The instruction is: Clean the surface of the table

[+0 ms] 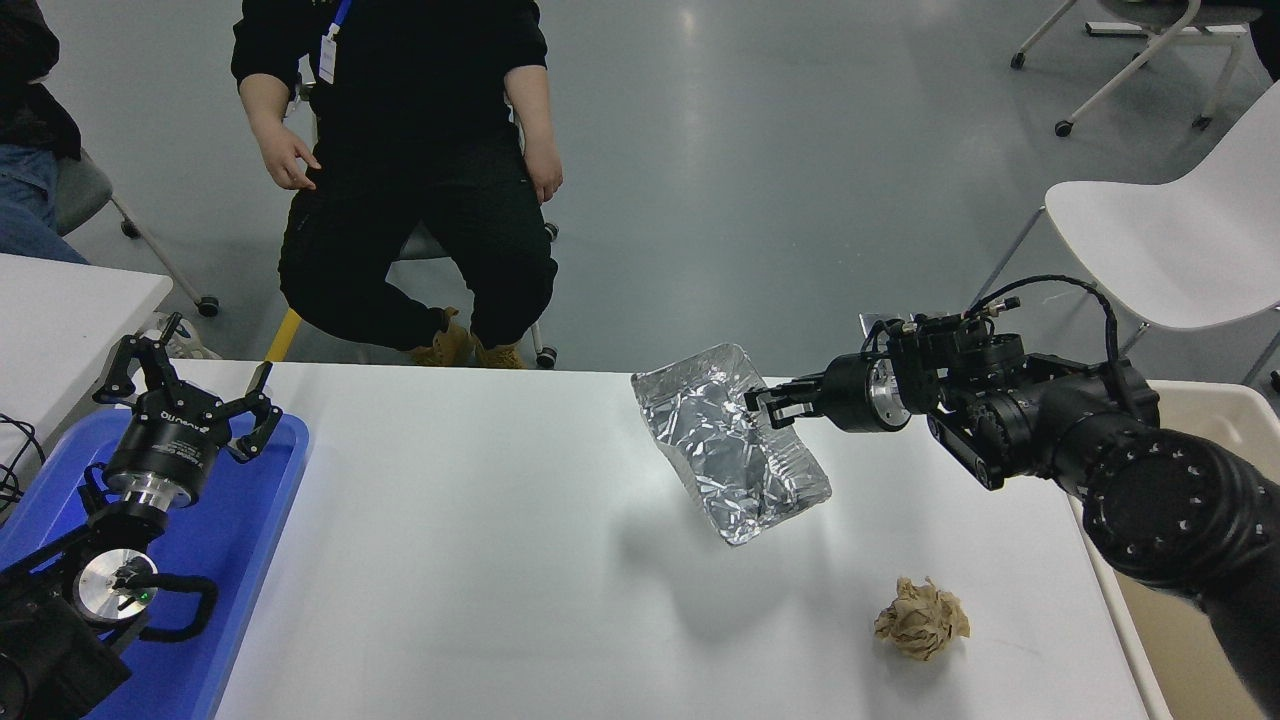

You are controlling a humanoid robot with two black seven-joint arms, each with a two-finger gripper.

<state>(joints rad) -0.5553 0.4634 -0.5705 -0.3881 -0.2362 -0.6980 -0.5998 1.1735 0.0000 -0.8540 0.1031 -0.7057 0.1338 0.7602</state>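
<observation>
The wide white table surface fills the lower half of the head view. My right gripper is shut on the edge of a crinkled silver foil bag and holds it in the air above the table's right half; its shadow falls below it. A crumpled brown paper ball lies on the table near the front right. My left gripper is parked open over the blue tray at the lower left.
A beige bin stands off the table's right edge, behind my right arm. A smaller white tabletop is at the far left. A person in black sits beyond the far edge. A white chair stands at the upper right.
</observation>
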